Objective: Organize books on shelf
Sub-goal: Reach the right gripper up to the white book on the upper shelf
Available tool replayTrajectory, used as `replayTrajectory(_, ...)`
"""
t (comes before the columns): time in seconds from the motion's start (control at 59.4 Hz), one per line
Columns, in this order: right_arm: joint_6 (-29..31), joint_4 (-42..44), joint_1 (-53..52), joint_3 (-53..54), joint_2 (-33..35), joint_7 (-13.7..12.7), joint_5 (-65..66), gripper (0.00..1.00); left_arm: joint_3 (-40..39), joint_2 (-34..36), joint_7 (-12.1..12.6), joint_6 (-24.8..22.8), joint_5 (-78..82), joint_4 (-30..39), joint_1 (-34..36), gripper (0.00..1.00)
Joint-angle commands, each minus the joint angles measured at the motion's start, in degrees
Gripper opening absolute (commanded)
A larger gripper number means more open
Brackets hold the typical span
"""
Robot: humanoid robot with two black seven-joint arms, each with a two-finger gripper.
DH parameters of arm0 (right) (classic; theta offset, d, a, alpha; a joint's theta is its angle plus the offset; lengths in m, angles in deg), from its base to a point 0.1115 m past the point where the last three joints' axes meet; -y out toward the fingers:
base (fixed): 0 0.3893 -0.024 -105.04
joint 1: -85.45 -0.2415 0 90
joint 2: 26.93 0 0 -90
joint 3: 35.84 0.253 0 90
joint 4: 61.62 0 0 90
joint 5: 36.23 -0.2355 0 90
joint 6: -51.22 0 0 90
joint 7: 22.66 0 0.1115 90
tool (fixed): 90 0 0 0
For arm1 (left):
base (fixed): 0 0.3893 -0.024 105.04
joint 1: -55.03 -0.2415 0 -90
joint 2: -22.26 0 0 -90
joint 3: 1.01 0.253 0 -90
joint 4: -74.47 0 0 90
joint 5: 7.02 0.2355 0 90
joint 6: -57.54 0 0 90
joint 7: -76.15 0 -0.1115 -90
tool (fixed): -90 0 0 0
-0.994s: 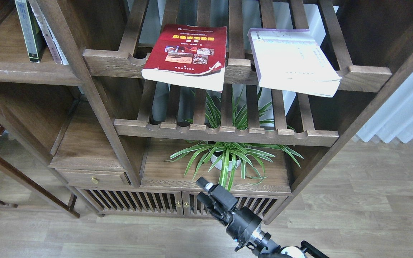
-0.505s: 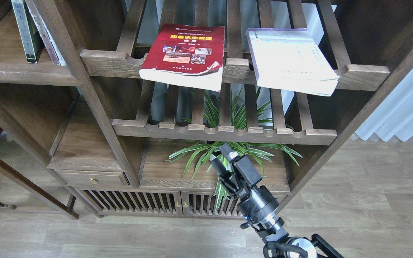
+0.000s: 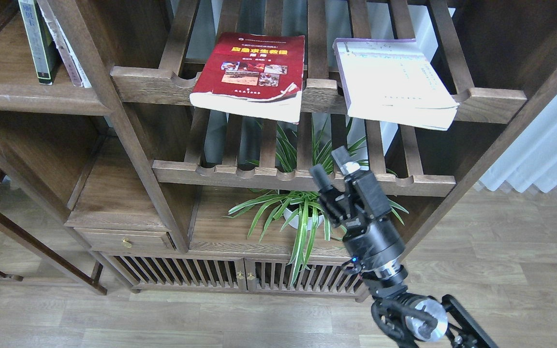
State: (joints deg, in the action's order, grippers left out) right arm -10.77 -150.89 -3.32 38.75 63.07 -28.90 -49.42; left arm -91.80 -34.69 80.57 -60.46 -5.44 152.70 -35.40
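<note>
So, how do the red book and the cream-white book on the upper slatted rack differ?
The red book has a red cover with a yellow title and small photos; the cream-white book is pale with purple edging. The red one lies left, the cream-white one right. The red one's lower right cover corner curls. Both lie flat, overhanging the front rail.

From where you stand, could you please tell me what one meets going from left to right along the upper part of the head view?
Grey-black upright book on the flat dark-brown wooden shelf → red paperback with yellow title → cream-white paperback with purple edging, the last two lying flat on the slatted rack.
</note>
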Motion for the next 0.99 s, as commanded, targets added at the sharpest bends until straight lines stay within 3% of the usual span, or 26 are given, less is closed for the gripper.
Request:
replayTrajectory(0.0, 0.00, 0.16, -2.02, 2.40, 0.00, 0.17, -0.26, 0.95, 0.00, -0.09, -0.12, 0.00, 0.00, -0.01, -0.01, 0.99)
replayTrajectory(0.387, 0.00, 2.36, -2.46, 8.38, 3.25, 0.17, -0.79, 0.93, -0.18, -0.18, -0.20, 0.00, 0.00, -0.01, 0.08, 0.99)
replayTrajectory(0.606, 0.00, 3.06, -2.11, 8.47, 4.92, 0.26, -0.87, 0.61, -0.88, -0.18, -0.29, 0.00, 0.00, -0.36, 0.08, 0.99)
replayTrajectory(0.808, 0.00, 3.06, -2.46, 8.82, 5.27, 0.26, -0.87, 0.48, -1.06, -0.18, -0.38, 0.00, 0.00, -0.63, 0.08, 0.99)
replayTrajectory(0.909, 0.00, 3.06, -1.85, 8.82, 5.80, 0.35, -0.96, 0.18, -1.23, -0.18, -0.29, 0.00, 0.00, -0.89, 0.08, 0.99)
replayTrajectory(0.977, 0.00, 3.06, -1.32, 8.65, 5.89, 0.26, -1.05, 0.09, -1.41, -0.18, -0.38, 0.00, 0.00, -0.89, 0.08, 0.99)
